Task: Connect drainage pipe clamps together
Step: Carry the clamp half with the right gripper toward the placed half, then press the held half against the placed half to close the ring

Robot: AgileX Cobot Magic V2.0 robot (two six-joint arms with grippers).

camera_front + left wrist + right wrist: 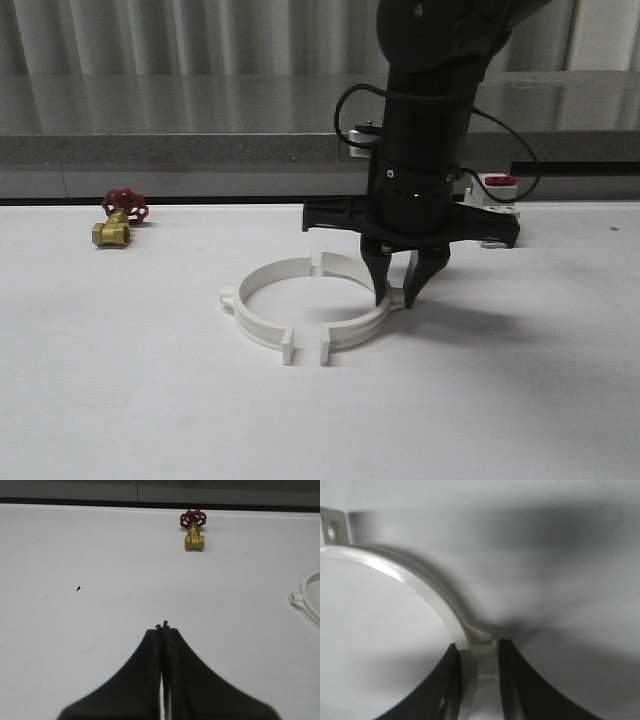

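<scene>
No legible text, label, brand or number appears on any object. The surfaces bear no signs that can be read.

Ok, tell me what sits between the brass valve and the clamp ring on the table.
Nothing: bare white table separates the brass valve from the clamp ring, as the front view shows.

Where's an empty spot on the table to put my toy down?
Bare table lies in front of the white clamps, and between them and the brass valve. It is crowded at the ring's right side, where the right gripper straddles the band.
</scene>
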